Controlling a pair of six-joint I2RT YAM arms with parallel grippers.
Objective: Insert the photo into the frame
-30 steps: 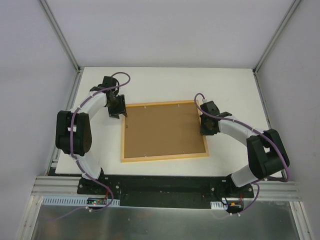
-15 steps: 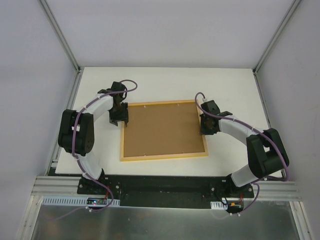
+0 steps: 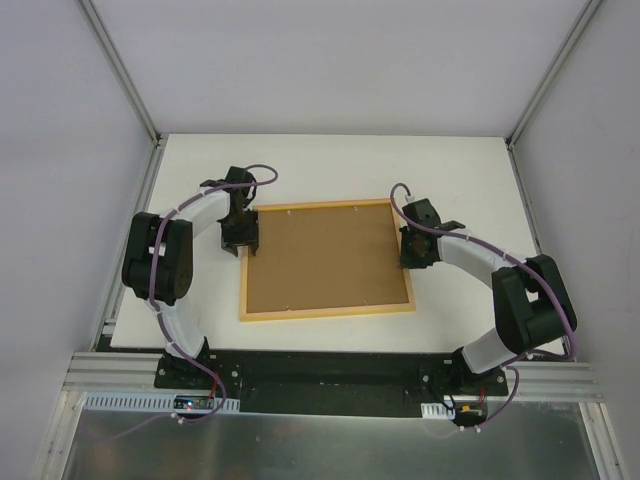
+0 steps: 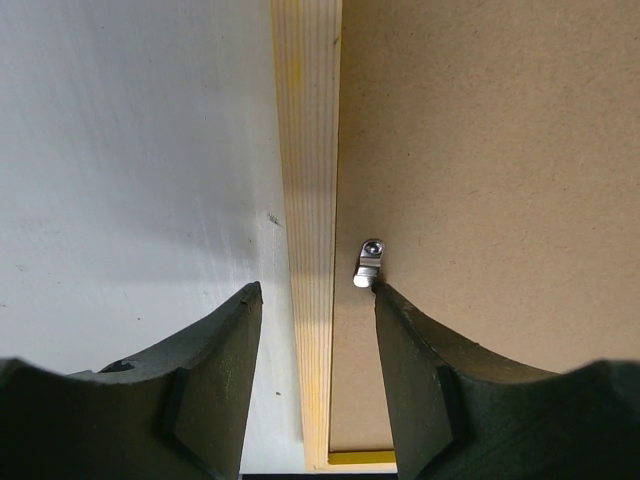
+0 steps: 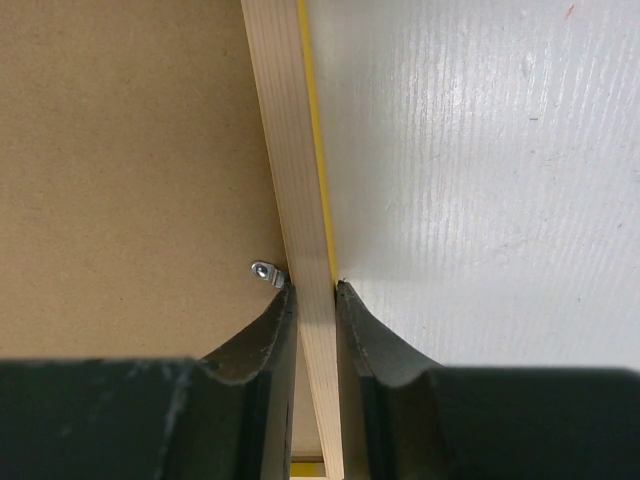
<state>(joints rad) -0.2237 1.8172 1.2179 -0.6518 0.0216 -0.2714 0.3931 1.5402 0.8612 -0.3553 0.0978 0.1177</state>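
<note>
The frame [image 3: 325, 313] lies back side up on the white table, pale wood rim showing, with the brown backing board [image 3: 325, 260] set in it. The photo is hidden. My left gripper [image 3: 240, 240] is open and straddles the frame's left rail [image 4: 308, 200]; one finger [image 4: 415, 370] touches a small metal clip [image 4: 367, 265] on the backing. My right gripper [image 3: 413, 250] is shut on the frame's right rail [image 5: 290, 180], next to another metal clip [image 5: 266, 273]. A thin yellow edge of the frame's front shows along that rail [image 5: 317, 150].
The white table [image 3: 330, 165] is bounded by grey enclosure walls and metal posts at the back corners. The black mounting rail [image 3: 320, 370] with both arm bases runs along the near edge.
My left gripper has moved nearer, from off the frame's far left corner onto its left rail. The frame has shifted slightly. The right gripper has stayed on the right rail.
</note>
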